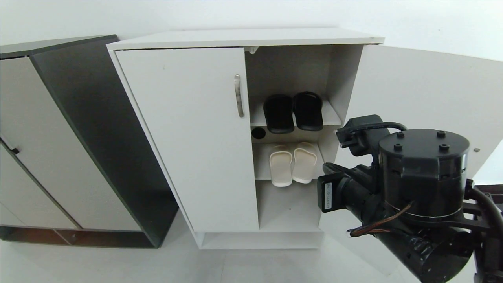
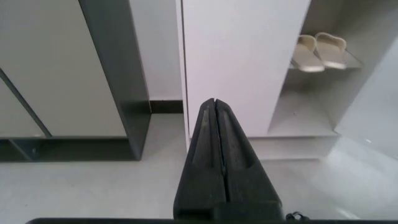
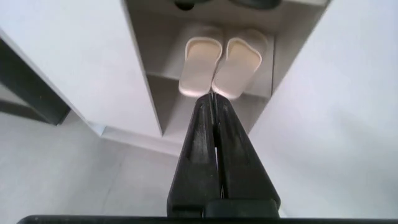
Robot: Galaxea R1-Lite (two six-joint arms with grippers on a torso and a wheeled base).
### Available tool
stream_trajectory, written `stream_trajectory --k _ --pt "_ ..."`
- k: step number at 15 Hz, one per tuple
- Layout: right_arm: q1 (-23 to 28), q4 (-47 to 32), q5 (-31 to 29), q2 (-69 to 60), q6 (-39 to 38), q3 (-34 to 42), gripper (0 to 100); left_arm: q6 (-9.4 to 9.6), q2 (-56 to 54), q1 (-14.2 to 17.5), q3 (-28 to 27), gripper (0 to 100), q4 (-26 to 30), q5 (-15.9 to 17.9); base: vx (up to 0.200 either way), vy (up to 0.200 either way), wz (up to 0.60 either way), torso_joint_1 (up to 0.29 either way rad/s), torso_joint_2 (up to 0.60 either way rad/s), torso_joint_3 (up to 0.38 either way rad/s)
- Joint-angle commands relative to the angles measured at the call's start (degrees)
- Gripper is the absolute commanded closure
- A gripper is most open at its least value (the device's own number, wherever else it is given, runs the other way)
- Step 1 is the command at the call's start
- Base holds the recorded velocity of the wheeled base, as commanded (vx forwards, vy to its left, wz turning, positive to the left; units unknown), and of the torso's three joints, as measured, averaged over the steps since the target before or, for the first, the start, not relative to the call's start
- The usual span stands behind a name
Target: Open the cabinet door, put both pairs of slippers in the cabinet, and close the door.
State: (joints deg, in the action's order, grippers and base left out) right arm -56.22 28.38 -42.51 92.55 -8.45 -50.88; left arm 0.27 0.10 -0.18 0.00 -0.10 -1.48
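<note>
Beside the open door (image 1: pixel 424 90), right gripper (image 3: pixel 213 99) and left gripper (image 2: pixel 214 104) are pinched together; the stiff panel likely swings easily, pushed near its free edge.

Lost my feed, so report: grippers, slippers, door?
Left gripper and right gripper shut, empty. Black slippers on upper shelf, white slippers on shelf below. Door open; right arm in front of it, possibly in its swing.

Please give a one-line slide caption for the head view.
White two-door cabinet, right door open: black slippers on upper shelf, cream slippers on the shelf below.
</note>
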Motion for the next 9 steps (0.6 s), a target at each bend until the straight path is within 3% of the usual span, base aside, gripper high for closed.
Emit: stream_trajectory --k 1,2,9 --pt "-0.03 0.01 -0.03 0.26 0.01 0.17 100 0.0 0.08 0.01 0.0 100 0.01 -0.02 -0.2 0.0 0.0 -0.002 0.0 -0.002" --pt "0.06 0.01 -0.03 0.26 0.01 0.35 100 0.0 0.08 0.01 0.0 100 0.01 -0.02 -0.2 0.0 0.0 0.002 0.0 -0.002" --pt "1.2 0.01 0.06 0.26 0.01 1.23 100 -0.09 -0.01 0.01 0.0 100 0.01 -0.11 0.0 0.0 0.0 0.0 0.0 0.0"
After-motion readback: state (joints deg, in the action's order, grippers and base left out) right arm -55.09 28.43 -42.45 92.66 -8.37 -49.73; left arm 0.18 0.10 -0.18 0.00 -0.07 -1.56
